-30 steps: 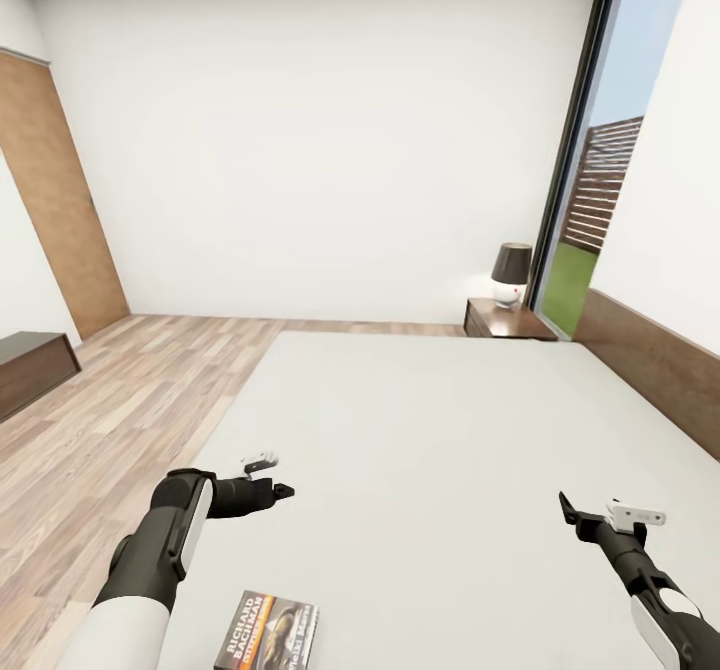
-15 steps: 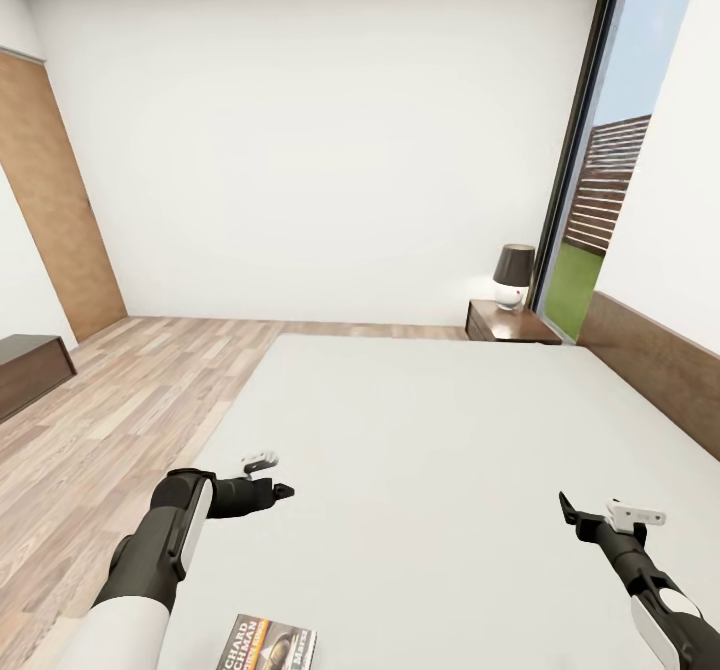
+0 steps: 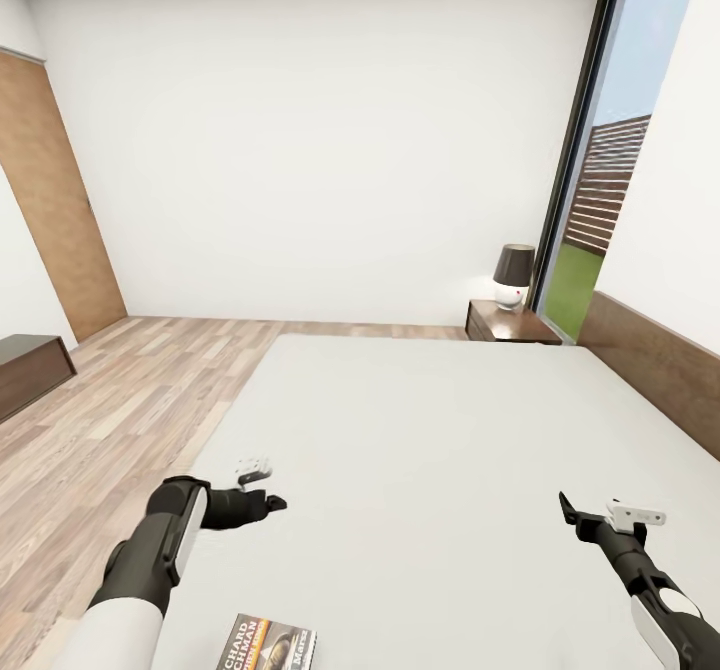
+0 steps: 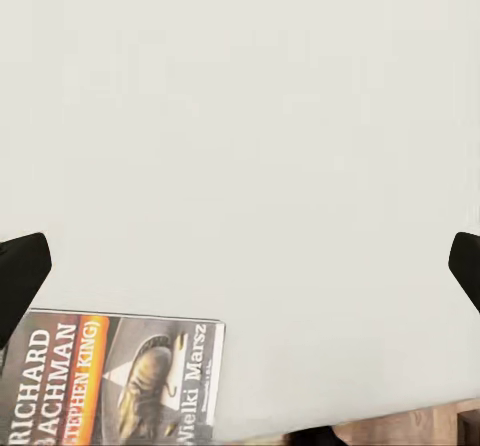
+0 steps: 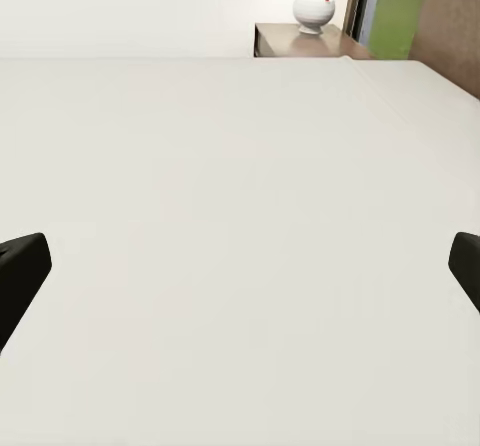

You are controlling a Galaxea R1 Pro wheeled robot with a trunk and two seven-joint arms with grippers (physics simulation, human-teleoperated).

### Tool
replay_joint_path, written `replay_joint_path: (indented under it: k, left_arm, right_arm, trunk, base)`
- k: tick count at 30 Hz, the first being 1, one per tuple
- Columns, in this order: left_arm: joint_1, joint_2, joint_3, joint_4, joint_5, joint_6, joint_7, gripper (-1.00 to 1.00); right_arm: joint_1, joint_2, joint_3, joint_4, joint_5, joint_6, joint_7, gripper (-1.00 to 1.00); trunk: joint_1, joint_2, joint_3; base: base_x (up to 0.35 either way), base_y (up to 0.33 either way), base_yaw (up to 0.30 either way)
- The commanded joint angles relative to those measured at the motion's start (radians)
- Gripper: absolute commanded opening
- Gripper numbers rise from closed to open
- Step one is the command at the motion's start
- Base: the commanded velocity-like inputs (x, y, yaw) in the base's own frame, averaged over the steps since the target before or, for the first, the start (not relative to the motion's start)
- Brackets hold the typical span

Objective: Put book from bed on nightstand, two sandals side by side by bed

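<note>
We see a thin paperback book (image 3: 268, 642) with a dark cover, an orange-brown picture and white title lettering, lying flat near the foot edge of the large low bed (image 3: 450, 420), whose pale grey mattress is otherwise bare. In the left wrist view the book (image 4: 110, 378) sits close to the mattress edge, with a strip of wood-plank floor just past it.

The left end effector (image 3: 268, 501) hangs above the mattress a little beyond the book, not touching it; its two dark fingertips (image 4: 22, 271) stand wide apart, so it is released. The right end effector (image 3: 572, 516) hovers over the mattress well away from the book, fingertips (image 5: 20, 271) likewise spread and holding nothing.

At the far corner of the bed, beside the tall dark-framed window (image 3: 600, 150), stands the low reddish-brown wooden nightstand (image 3: 508, 322), carrying a small lamp (image 3: 511, 276) with a round white base and dark shade.

We judge the step in hand to be picking up the book with the left arm. To do it well, we would draw the end effector back over the book, lower it and close across the thin cover at an edge, since a flat book offers little to pinch. The book being near the mattress edge, a careless push could slide it off.
</note>
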Motion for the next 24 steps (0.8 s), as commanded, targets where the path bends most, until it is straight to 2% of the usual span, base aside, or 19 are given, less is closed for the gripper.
replay_joint_path:
  k: [1, 4, 5, 13, 14, 24]
  left_arm:
    - [-0.001, 0.004, 0.005, 0.015, -0.010, 0.004, -0.004, 1.00]
    - [-0.001, 0.011, 0.005, 0.032, -0.010, 0.004, 0.014, 1.00]
    - [-0.002, 0.016, 0.006, 0.041, -0.011, 0.004, 0.039, 1.00]
    - [-0.002, 0.019, 0.006, 0.046, -0.010, 0.004, 0.102, 1.00]
    - [-0.002, 0.026, 0.006, 0.047, -0.009, 0.005, 0.112, 1.00]
    - [-0.001, 0.030, 0.006, 0.047, -0.009, 0.005, 0.116, 1.00]
  right_arm:
    - [-0.001, 0.000, -0.002, 0.001, -0.011, -0.002, 0.009, 1.00]
    - [-0.001, 0.000, -0.002, 0.001, -0.011, -0.002, 0.009, 1.00]
    - [-0.001, 0.000, -0.002, 0.001, -0.011, -0.002, 0.009, 1.00]
    - [-0.001, 0.000, -0.002, 0.001, -0.011, -0.002, 0.009, 1.00]
    - [-0.001, 0.000, -0.002, 0.001, -0.011, -0.001, 0.009, 1.00]
    - [-0.001, 0.000, -0.002, 0.001, -0.011, -0.002, 0.009, 1.00]
  trunk:
    - [0.000, -0.001, -0.001]
    - [0.000, -0.001, -0.001]
    - [0.000, -0.001, -0.001]
    - [0.000, -0.001, -0.001]
    - [0.000, -0.001, -0.001]
    - [0.000, -0.001, -0.001]
  base:
    - [0.000, 0.000, 0.000]
    - [0.000, 0.000, 0.000]
    - [0.000, 0.000, 0.000]
    - [0.000, 0.000, 0.000]
    - [0.000, 0.000, 0.000]
    - [0.000, 0.000, 0.000]
